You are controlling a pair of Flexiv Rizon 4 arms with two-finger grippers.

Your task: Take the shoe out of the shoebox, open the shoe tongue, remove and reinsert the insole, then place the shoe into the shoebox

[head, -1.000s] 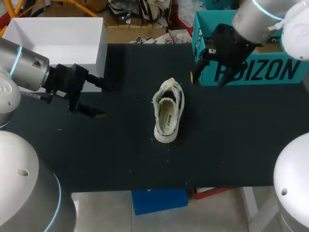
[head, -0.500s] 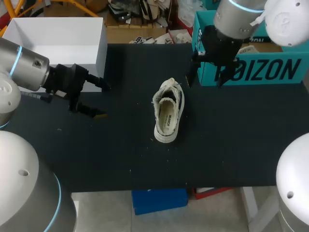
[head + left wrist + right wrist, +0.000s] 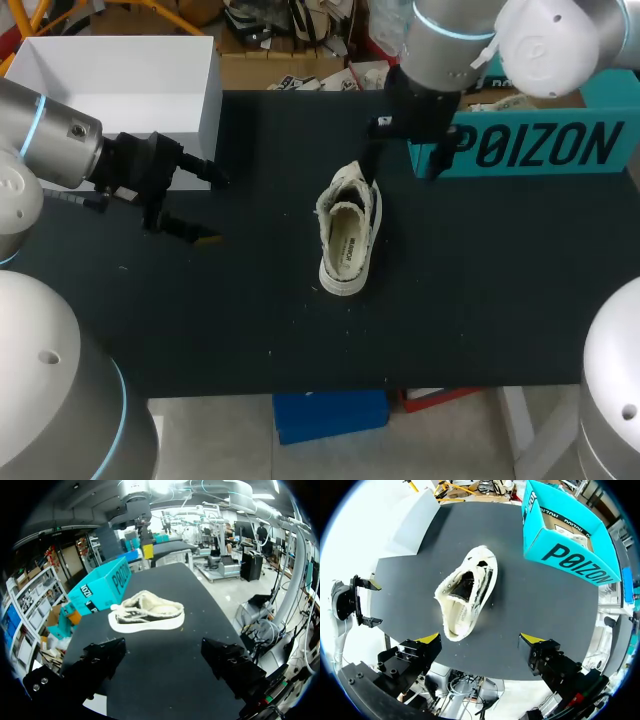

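Shoe (image 3: 348, 232), cream, print on insole, lies upright mid-table (image 3: 250, 320). Right gripper (image 3: 404, 165), fingers apart, hangs just past its laced end; left gripper (image 3: 212, 208), likewise apart, well aside. Teal shoebox (image 3: 540, 150), dark side lettering, beyond.

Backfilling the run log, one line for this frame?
shoe: on table, outside teal shoebox | left gripper: open, empty, apart from shoe | right gripper: open, empty, above shoe

A black table (image 3: 470, 300) spans the head view. An open white box (image 3: 110, 75) sits at its ten o'clock corner, one white wall facing the dark tabletop.
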